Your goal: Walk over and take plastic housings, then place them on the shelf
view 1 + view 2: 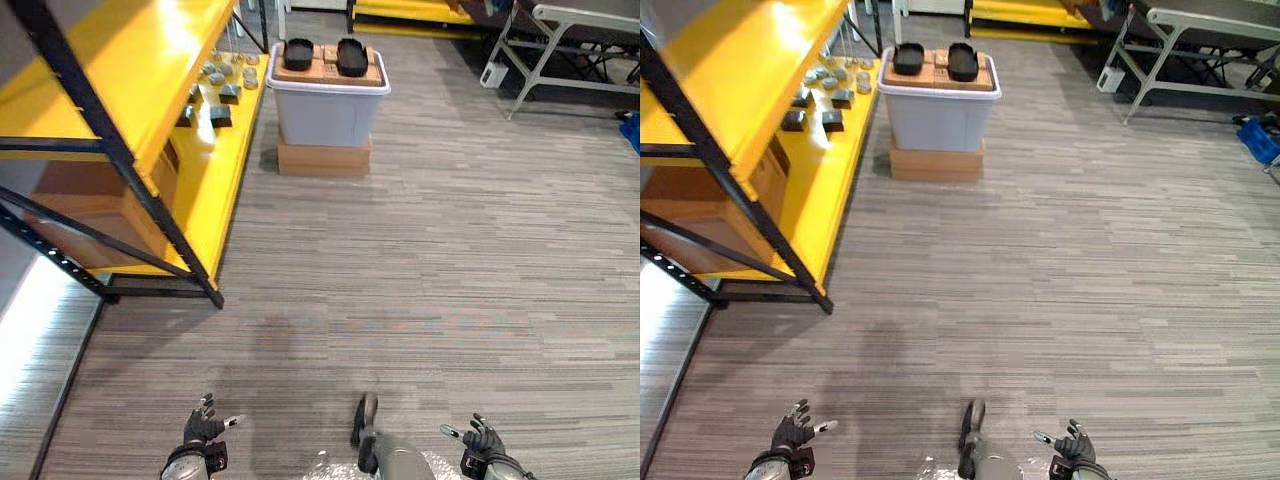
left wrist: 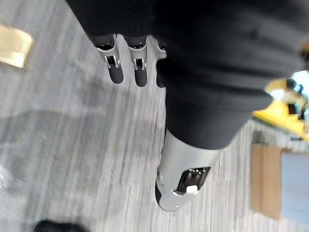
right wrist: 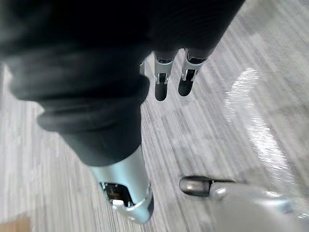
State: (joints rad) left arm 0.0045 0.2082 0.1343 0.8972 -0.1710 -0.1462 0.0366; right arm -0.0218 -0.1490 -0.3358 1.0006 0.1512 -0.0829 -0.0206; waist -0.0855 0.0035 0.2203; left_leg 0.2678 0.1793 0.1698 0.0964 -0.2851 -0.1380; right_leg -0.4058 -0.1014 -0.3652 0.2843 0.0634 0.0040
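Two black, rounded, shallow plastic housings, one [image 1: 298, 53] and the other [image 1: 351, 57], lie side by side on brown cardboard boxes [image 1: 325, 58]. Both have an oblong outline with soft corners and a dull dark surface. These boxes fill the top of a pale grey plastic bin with a white rim [image 1: 325, 115], and the bin stands on a low brown cardboard box [image 1: 323, 158] on the grey striped carpet floor [image 1: 430, 270]. This stack sits just beside the far end of a yellow shelf with a black metal frame [image 1: 120, 70].

The shelf's lower yellow board [image 1: 215, 180] carries a cluster of small grey and dark parts [image 1: 220, 100]. A large brown cardboard carton [image 1: 90, 215] sits underneath its upper board.

The housings are well apart from both hands, across a wide stretch of carpet. The left hand [image 1: 203, 428] and the right hand [image 1: 485, 438] hang low at the near edge of the scene. In the wrist views the left fingers [image 2: 116, 72] and the right fingers [image 3: 161, 87] are loosely extended over bare carpet with the thumbs spread away, and hold nothing.

A grey metal-framed table [image 1: 560, 40] stands at the far right.
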